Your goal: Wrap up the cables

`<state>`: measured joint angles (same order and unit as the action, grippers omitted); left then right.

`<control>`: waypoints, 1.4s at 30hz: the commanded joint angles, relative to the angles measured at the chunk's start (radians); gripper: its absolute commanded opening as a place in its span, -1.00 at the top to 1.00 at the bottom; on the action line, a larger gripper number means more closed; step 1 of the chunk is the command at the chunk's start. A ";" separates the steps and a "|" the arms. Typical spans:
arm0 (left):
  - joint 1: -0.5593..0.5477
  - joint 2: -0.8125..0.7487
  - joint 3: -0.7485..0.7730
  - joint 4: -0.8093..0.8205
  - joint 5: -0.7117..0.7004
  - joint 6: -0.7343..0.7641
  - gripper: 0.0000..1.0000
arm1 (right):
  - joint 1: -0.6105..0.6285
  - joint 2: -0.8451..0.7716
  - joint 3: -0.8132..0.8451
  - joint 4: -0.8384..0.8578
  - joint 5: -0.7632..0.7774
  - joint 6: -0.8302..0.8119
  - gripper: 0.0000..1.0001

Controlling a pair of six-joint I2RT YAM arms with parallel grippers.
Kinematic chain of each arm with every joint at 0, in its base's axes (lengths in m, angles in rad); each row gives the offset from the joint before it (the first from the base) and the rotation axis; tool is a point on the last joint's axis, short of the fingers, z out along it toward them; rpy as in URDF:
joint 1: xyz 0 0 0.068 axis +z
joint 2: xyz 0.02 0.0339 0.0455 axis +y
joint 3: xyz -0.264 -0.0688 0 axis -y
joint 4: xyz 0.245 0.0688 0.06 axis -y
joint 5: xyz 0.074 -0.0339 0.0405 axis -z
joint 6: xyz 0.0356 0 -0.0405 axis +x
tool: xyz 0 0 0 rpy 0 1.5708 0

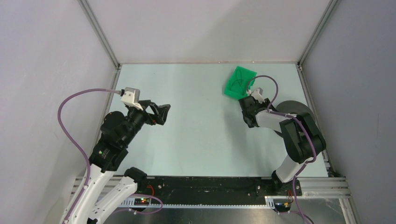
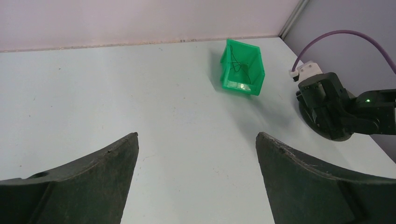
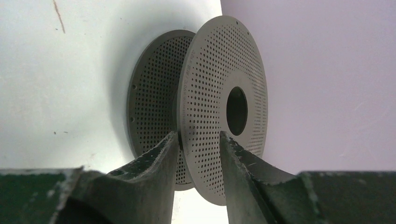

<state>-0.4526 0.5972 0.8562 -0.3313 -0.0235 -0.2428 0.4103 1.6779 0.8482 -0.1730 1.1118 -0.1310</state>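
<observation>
Cables (image 1: 239,80): one thread-thin dark wire in loose curls, lying inside the green bin (image 1: 229,89) at the far right of the bench (image 1: 196,144); nothing touches it.
Reel (image 3: 210,79): perforated, with two flanges and a centre hole, lying flat on the bench by the right edge, near the bin but apart from it.
Step in hand: judged to be taking hold of the reel before any winding; no wire is on it.
Right gripper (image 3: 198,137): jaws part open astride the upper flange, one in the gap between the flanges, the other over the outer face just below the centre hole.
Right arm pose: folded tightly, elbow raised near the right wall, wrist turned sideways and low beside the reel; the top view hides the jaws themselves.
Left gripper (image 1: 164,114): jaws spread wide and holding nothing, above bare bench on the left, well apart from bin and reel, aimed toward the bin.
Left arm pose: forearm reaching up the bench, wrist roughly level.
Next move: probably to bring the reel where both arms can reach it and send the left jaws to the bin for a wire end. That calls for a fine pinch, since the wire is far thinner than a finger, and a firm flange grip so the reel neither tips nor slides.
</observation>
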 commanded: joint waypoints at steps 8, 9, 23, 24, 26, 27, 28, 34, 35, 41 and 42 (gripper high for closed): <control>-0.005 -0.012 -0.007 0.029 -0.012 0.014 -0.97 | -0.035 0.106 0.028 -0.006 0.130 0.059 0.14; -0.005 -0.014 -0.007 0.029 -0.012 0.014 -0.97 | -0.037 0.104 0.028 -0.004 0.139 0.058 0.15; -0.005 -0.019 -0.004 0.029 -0.004 0.011 -0.97 | 0.082 -0.106 0.084 -0.135 0.139 0.099 0.95; -0.005 -0.019 -0.004 0.029 -0.004 0.011 -0.97 | 0.120 -0.141 0.099 -0.190 0.106 0.120 1.00; -0.005 -0.021 -0.003 0.029 -0.006 0.011 -0.97 | 0.177 -0.184 0.146 -0.272 0.053 0.173 1.00; -0.004 -0.022 -0.003 0.029 -0.010 0.011 -0.97 | 0.199 -0.197 0.174 -0.294 0.037 0.185 1.00; -0.004 -0.024 -0.004 0.029 -0.012 0.011 -0.97 | 0.245 -0.221 0.185 -0.320 0.009 0.200 1.00; -0.005 -0.019 -0.006 0.028 -0.019 0.010 -0.97 | 0.483 -0.298 0.275 -0.359 -0.042 0.320 1.00; -0.005 -0.017 -0.008 0.028 -0.026 0.007 -0.97 | 0.505 -0.311 0.295 -0.356 -0.062 0.388 1.00; -0.005 0.018 0.000 0.028 0.010 -0.027 -0.97 | 0.611 -0.333 0.363 -0.303 -0.227 0.737 1.00; -0.005 0.020 0.004 0.028 0.013 -0.037 -0.97 | 0.616 -0.331 0.369 -0.298 -0.244 0.773 1.00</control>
<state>-0.4534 0.5968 0.8562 -0.3313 -0.0227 -0.2523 1.0130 1.3853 1.1397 -0.5190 0.9348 0.3588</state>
